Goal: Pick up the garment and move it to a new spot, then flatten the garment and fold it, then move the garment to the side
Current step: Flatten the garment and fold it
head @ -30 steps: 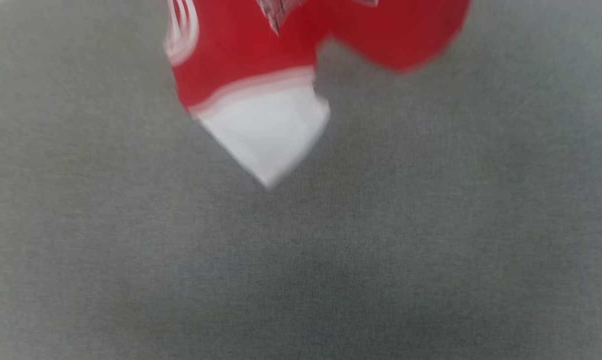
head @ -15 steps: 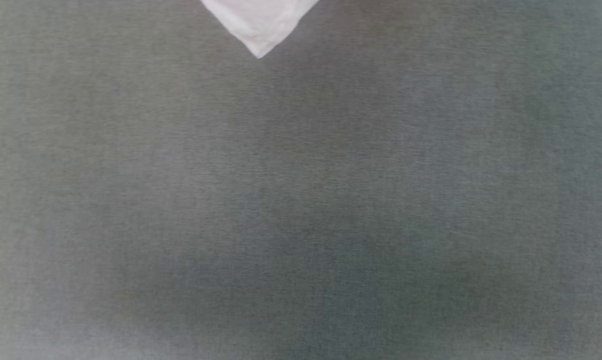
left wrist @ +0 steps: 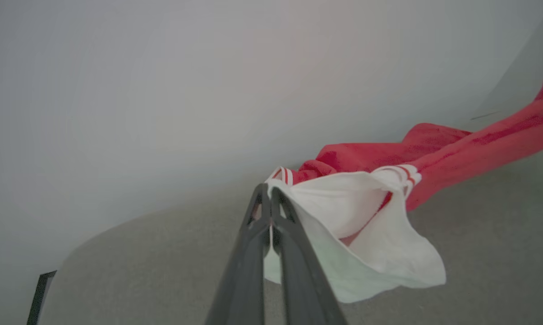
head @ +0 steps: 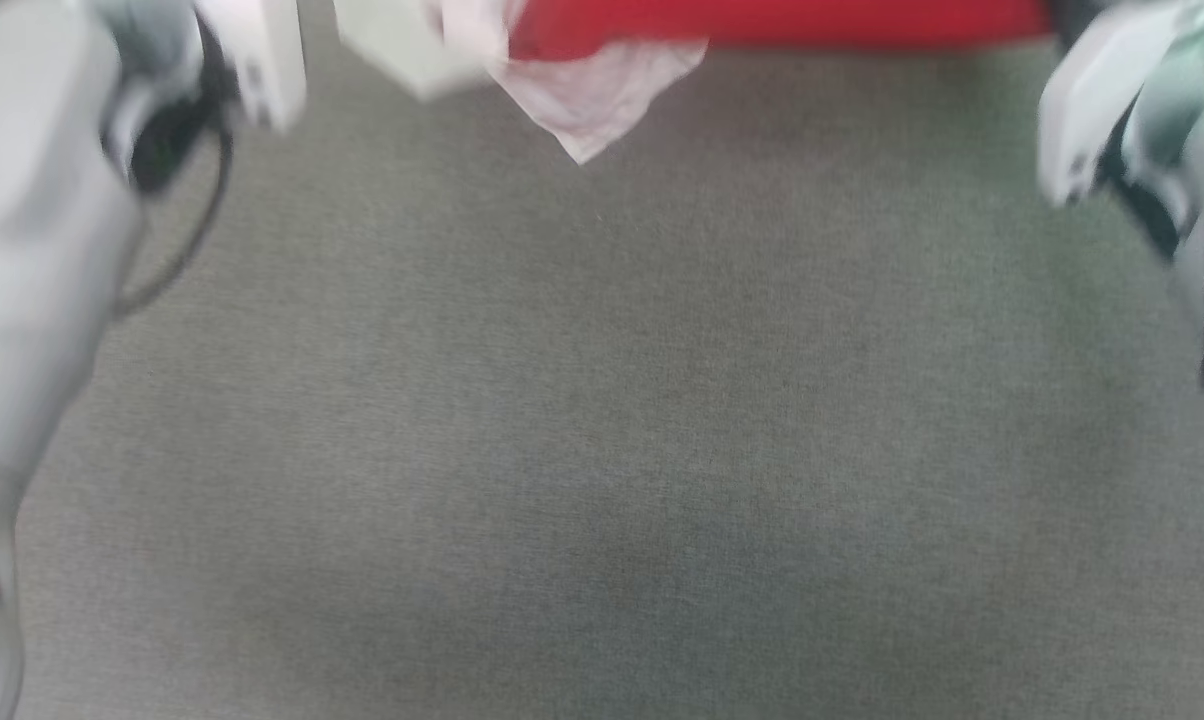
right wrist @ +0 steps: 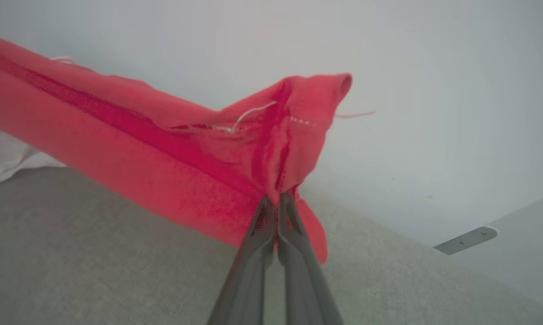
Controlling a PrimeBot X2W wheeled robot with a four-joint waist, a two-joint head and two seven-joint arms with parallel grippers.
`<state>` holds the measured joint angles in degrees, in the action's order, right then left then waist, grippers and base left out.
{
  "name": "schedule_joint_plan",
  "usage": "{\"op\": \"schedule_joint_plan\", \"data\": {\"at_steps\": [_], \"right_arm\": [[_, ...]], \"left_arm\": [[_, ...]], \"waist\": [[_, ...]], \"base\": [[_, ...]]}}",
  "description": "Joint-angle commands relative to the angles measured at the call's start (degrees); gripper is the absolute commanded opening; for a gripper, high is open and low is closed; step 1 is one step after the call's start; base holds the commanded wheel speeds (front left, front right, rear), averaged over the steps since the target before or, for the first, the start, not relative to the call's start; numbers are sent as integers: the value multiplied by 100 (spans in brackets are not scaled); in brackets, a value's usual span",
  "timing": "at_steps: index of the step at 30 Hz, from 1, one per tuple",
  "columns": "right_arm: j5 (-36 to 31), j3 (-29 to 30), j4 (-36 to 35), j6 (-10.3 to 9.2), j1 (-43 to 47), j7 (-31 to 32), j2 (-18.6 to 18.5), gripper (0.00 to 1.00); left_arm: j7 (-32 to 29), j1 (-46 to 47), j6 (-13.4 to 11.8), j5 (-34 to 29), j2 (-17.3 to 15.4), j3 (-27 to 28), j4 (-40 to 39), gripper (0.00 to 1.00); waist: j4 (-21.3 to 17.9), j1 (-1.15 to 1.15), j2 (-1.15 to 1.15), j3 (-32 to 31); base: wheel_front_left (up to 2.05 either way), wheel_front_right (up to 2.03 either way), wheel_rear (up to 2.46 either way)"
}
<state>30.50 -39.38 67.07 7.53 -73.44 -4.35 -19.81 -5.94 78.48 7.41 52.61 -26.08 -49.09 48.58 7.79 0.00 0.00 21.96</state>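
Observation:
The garment hangs stretched in the air between my two grippers, above a grey cloth surface. In the head view its red body (head: 762, 25) runs along the top edge and a white sleeve (head: 592, 100) droops below it. My left gripper (left wrist: 267, 194) is shut on the garment (left wrist: 366, 216) at the white sleeve, by the red-striped trim. My right gripper (right wrist: 276, 201) is shut on a bunched red corner of the garment (right wrist: 140, 149). My pale left forearm (head: 32, 250) and right forearm (head: 1142, 120) flank the head view.
The grey cloth surface (head: 602, 450) spreads wide below the garment. A pale wall (left wrist: 208, 90) rises behind it. A dark edge (left wrist: 39, 293) shows at the surface's far left, and a metal bracket (right wrist: 467, 239) at its far right.
The head view has shifted up and down. The garment, crumpled with one sleeve pointing down a second ago, now hangs taut in a straight red band, and both forearms have come into view.

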Motion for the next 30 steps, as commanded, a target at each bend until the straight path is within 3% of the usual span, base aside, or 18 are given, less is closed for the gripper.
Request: {"op": "schedule_joint_plan", "data": {"at_steps": [1, 6, 9, 13, 18, 24, 30], "right_arm": [[105, -91, -135, -8, 231, 86, -51, 0], [858, -415, -1059, -8, 1408, 532, -389, 0], [1176, -497, -1589, -8, 1956, 708, -645, 0], [1486, -548, -2307, -8, 2710, 888, -995, 0], [1733, -404, -3519, -9, 3953, 1178, -1484, 0], [1679, -276, -4597, -7, 5006, 1713, -1867, 0], [1749, -44, -5410, -3, 5824, 2201, -2079, 0]], "left_arm": [[-109, -231, 3, 67, -121, -54, -102, 0], [-683, -1418, -25, 583, -518, -230, -897, 0], [-975, -2011, -255, 789, -806, -267, -1417, 0], [-1204, -2846, -726, 1068, -1267, -254, -2335, 0], [-1439, -4252, -1711, 1579, -2138, -207, -3981, 0], [-1515, -5167, -2469, 1975, -2697, -191, -5083, 0], [-1576, -5682, -2913, 2223, -3001, -202, -5656, 0]], "waist": [[69, 0, 0, -181], [71, 0, 0, -563], [16, 0, 0, -698], [-60, 0, 0, -822], [-179, 0, 0, -968], [-234, 0, 0, -983], [-257, 0, 0, -945]], "base": [[0, 0, 0], [0, 0, 0], [0, 0, 0], [0, 0, 0], [0, 0, 0], [0, 0, 0], [0, 0, 0]]}}
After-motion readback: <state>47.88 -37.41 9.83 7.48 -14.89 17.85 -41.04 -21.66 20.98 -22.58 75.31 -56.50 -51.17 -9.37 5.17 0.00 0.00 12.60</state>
